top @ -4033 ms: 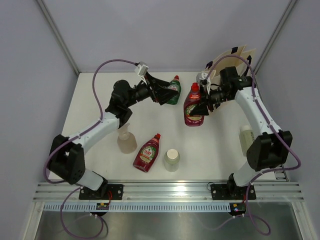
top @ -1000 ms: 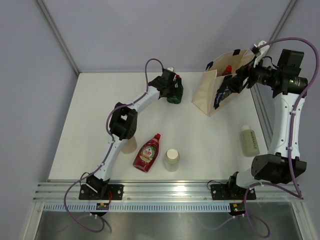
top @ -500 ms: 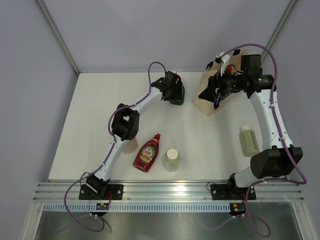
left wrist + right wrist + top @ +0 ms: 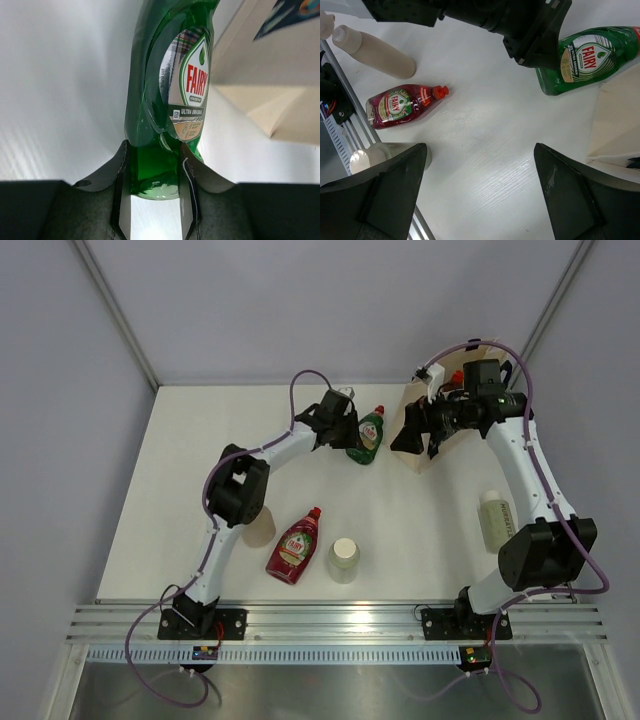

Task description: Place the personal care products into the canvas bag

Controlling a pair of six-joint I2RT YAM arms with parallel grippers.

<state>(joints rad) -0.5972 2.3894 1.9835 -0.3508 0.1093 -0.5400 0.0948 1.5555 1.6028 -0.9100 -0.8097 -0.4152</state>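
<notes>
The left gripper [image 4: 350,430] pinches the base end of the green bottle [image 4: 368,435], one finger [image 4: 122,165] on each flat side, as the left wrist view shows. The bottle is at the far middle of the surface [image 4: 180,470], tilted, with its red cap pointing far. I cannot tell whether it touches the surface. It lies just left of the canvas bag [image 4: 420,460], which stands at the far right, and a small gap separates the two.

The right gripper [image 4: 412,435] hangs in front of the bag's left side, its fingers [image 4: 390,185] spread wide with nothing between them. A red cap [image 4: 457,377] shows at the bag's mouth.

A red bottle [image 4: 293,547] lies on its side near the front, its cap pointing far. Just to its right a white-capped bottle [image 4: 343,560] stands upright. The beige pump bottle [image 4: 258,527] stands to the left of the red one, partly hidden under the left arm. Another pale bottle [image 4: 497,520] lies at the right edge, well apart from the others.
</notes>
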